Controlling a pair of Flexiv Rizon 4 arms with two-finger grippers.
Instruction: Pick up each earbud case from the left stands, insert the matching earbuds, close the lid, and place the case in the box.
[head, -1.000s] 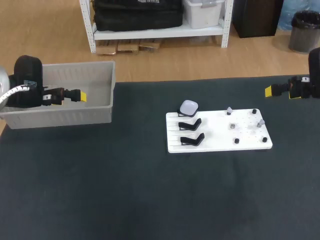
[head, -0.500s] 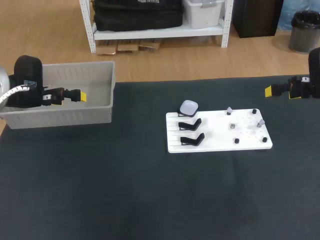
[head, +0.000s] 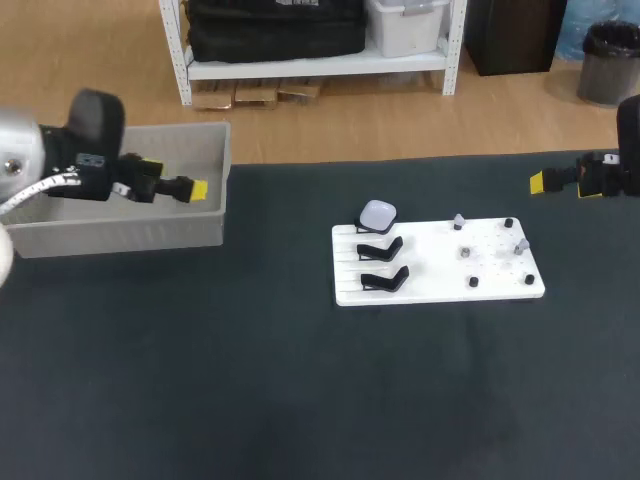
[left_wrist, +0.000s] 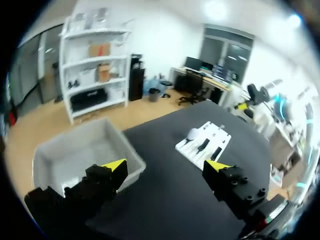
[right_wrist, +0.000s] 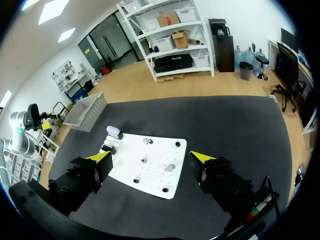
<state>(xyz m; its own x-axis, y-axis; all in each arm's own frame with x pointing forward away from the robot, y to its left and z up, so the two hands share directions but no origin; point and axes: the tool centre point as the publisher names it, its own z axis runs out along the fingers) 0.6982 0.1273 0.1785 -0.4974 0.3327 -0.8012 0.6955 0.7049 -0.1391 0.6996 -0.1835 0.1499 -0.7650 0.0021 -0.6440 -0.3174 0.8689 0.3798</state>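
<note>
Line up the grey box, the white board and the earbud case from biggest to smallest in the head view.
1. grey box, the biggest, though not by much
2. white board
3. earbud case, clearly the smallest, sitting at the board's back corner

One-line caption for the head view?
Left end effector open above the bin, right end effector open at far right; one case on the board's far-left corner.

Left pincer (left_wrist: 165, 165), right pincer (right_wrist: 150, 156) — both spread wide.
</note>
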